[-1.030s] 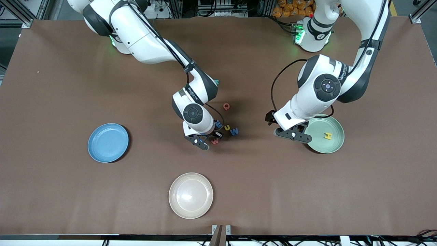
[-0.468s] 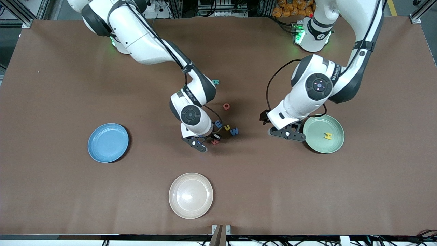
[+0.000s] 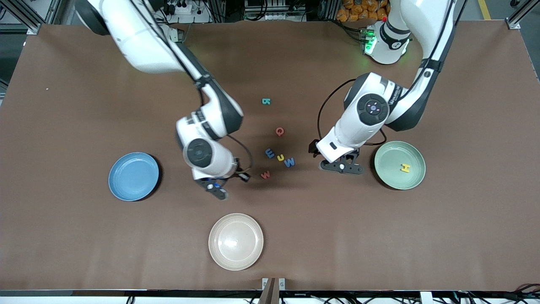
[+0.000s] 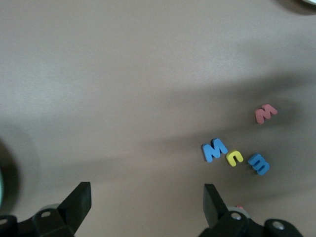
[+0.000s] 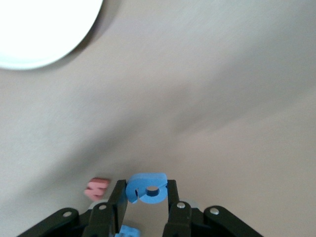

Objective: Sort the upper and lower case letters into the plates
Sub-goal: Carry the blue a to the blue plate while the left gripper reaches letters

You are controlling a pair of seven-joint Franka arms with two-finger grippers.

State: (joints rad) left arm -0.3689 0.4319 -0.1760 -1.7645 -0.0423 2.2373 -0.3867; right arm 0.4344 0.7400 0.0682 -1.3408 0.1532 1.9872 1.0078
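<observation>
Right gripper (image 5: 146,197) pinching blue letter (image 5: 146,187), over brown table (image 3: 84,236) between blue plate (image 3: 133,176) and loose letters (image 3: 278,157) | left gripper (image 4: 145,205) spread wide (empty) beside mint plate (image 3: 399,164) holding yellow H (image 3: 405,168).

Both arms have glossy white shells with black joint bands; black cables trail alongside; green lights glow at the bases.

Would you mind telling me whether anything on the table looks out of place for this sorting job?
One thing: the cream plate, nearest the front camera, holds nothing and matches neither sorting dish. Otherwise it looks orderly: a yellow H lies in the green plate, the blue plate is bare, and the loose letters lie flat mid-table.
</observation>
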